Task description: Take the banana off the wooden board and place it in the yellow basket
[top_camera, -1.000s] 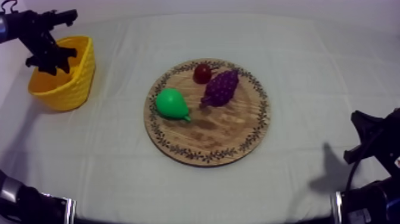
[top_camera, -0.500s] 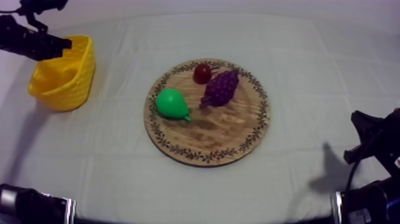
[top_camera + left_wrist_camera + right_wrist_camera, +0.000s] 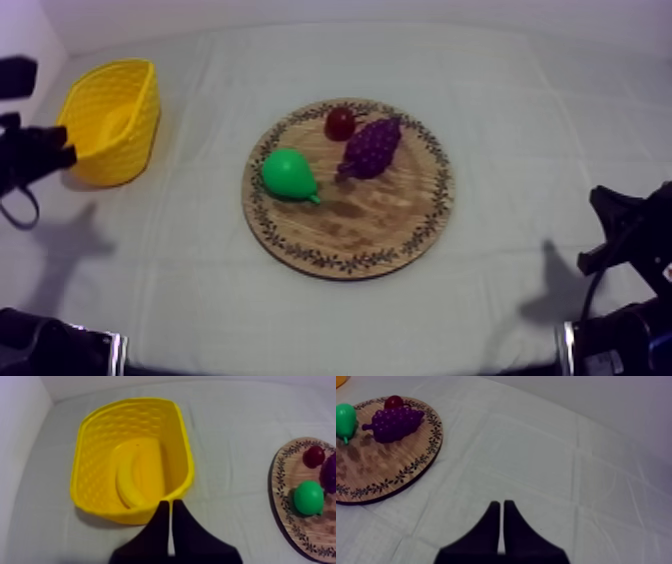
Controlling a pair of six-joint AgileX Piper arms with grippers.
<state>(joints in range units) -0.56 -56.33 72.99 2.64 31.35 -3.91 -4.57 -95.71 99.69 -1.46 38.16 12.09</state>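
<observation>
Banana: you see it lying lengthwise on the floor of the yellow basket, curved along one side wall, off the board.
Yellow basket: it stands upright on the cloth, well apart from the board, at about 9 o'clock from it in your top view.
Left gripper: its fingers are pressed together into a narrow wedge with nothing between them. It hangs just outside the basket's near wall; in your top view it is the dark shape at the basket's 8 o'clock.
Right gripper: clenched on nothing, fingers together, over bare cloth. Its arm sits low at roughly 4 o'clock from the board in your top view.
Wooden board: round, patterned rim, mid-table.
Pear: green, on the board near its 9 o'clock rim.
Grapes: purple bunch, on the board toward 1 o'clock.
Small red fruit: at the board's 12 o'clock, just beside the grapes; you cannot tell whether they touch.
</observation>
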